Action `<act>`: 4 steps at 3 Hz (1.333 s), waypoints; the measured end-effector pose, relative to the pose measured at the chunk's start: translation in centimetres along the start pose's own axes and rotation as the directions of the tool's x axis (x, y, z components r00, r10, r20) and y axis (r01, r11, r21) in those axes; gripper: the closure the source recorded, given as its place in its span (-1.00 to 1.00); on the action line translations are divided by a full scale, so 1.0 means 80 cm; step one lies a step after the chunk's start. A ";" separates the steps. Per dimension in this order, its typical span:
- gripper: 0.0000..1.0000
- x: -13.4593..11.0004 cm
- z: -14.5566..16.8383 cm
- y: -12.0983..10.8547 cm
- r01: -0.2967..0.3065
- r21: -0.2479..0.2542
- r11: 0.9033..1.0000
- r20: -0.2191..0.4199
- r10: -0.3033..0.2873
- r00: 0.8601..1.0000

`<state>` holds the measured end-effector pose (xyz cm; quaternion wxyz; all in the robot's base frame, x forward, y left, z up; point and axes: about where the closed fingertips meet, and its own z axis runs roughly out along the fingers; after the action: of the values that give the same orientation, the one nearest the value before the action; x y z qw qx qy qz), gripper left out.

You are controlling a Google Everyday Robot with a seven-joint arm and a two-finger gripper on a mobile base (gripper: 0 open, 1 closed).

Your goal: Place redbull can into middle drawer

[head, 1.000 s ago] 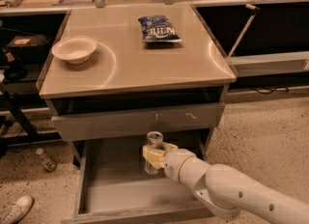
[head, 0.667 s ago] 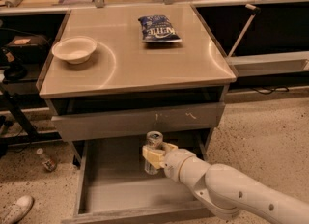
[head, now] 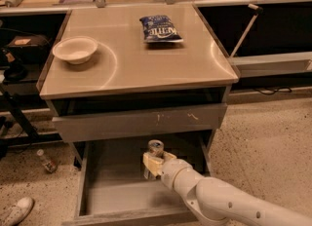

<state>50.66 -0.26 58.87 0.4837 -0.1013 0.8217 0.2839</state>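
Note:
The redbull can (head: pixel 155 148) stands upright inside the open middle drawer (head: pixel 117 198), a grey box pulled out below the cabinet. Its shiny top shows above my gripper (head: pixel 152 164), whose pale yellow fingers wrap the can's body, shut on it. My white arm (head: pixel 219 203) reaches in from the lower right over the drawer's right side. The can's lower end shows below the fingers, but I cannot tell whether it rests on the drawer floor.
A shut grey drawer front (head: pixel 141 121) with pale scratch marks sits just above the can. On the cabinet top lie a white bowl (head: pixel 75 49) and a blue chip bag (head: pixel 160 28). A small bottle (head: pixel 47 161) and a shoe (head: pixel 15 211) are on the floor at left.

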 end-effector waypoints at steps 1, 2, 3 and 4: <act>1.00 0.024 0.017 -0.018 -0.043 0.041 0.998 0.016 0.042 0.999; 1.00 0.024 0.017 -0.018 -0.043 0.041 0.998 0.016 0.042 0.999; 1.00 0.051 0.035 -0.017 -0.046 0.067 0.997 0.016 0.045 0.999; 1.00 0.084 0.066 -0.024 -0.048 0.120 0.992 0.048 0.043 0.998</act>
<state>51.95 1.84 50.45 0.5010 -0.0465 0.8282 0.2468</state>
